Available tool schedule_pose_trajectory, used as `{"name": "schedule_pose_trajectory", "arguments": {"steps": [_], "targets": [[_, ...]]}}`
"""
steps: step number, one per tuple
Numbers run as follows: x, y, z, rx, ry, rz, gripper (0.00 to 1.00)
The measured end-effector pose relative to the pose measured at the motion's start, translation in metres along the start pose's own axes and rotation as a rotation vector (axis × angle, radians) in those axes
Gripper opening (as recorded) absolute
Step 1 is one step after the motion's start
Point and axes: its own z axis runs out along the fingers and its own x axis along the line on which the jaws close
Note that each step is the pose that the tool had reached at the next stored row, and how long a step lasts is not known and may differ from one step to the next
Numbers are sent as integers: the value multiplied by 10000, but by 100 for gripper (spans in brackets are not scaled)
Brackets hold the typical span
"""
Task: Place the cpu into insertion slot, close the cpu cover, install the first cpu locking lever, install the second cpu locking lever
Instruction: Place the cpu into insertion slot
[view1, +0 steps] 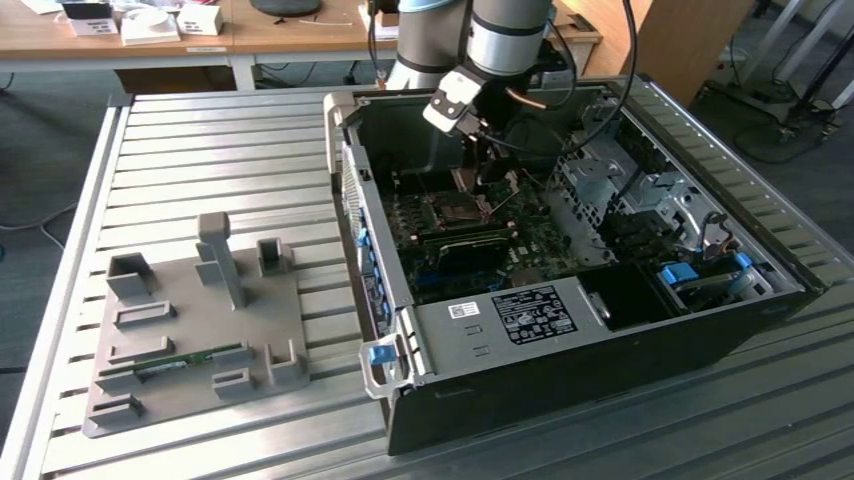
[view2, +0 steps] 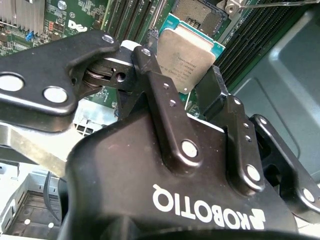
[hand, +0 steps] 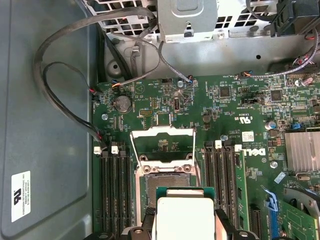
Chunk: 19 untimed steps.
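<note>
Clamped on the thin silver-grey square cpu (view2: 186, 47), the black tool (view2: 181, 67) should hold it level and squared with the dark silver-rimmed insertion slot (hand: 150, 190).

cpu (view2: 187, 55): silver-faced, held above insertion slot (hand: 150, 185) | cpu cover (hand: 162, 131): apparently raised open

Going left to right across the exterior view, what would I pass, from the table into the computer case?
Grey fixture plate → blue tab on the case's edge → insertion slot → blue plastic bracket.
</note>
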Motion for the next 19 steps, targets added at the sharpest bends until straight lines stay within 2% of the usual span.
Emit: {"name": "schedule_pose_trajectory", "arguments": {"steps": [19], "targets": [[-1,-2,36,-1,2,0,54]]}}
